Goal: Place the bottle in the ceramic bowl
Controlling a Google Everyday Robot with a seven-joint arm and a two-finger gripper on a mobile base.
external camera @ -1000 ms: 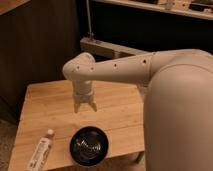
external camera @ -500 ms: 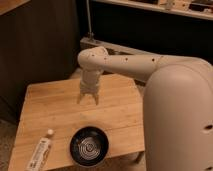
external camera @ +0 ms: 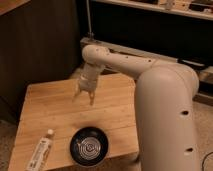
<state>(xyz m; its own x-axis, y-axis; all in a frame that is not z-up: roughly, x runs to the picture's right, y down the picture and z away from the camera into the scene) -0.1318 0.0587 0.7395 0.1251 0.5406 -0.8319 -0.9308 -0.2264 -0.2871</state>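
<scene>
— Where's the gripper (external camera: 84, 97)?
— Over the table (external camera: 50, 107), well behind the bowl (external camera: 89, 146). Its fingers are spread with nothing between them.
— And the bottle (external camera: 41, 150)?
— Lying flat just left of the bowl, cap end toward the back, not touched yet.
— So how should it make the pick?
— I'd bring the gripper forward and to the bowl's left. Then turn the wrist so the fingers straddle the bottle's narrow body near its middle, and get low before closing. It's slim and round, so a nudge could roll it away from the bowl.
— Anything different from half a second ago?
— The gripper sits a touch lower and further left, still behind the bowl. Bottle and bowl haven't budged.
</scene>
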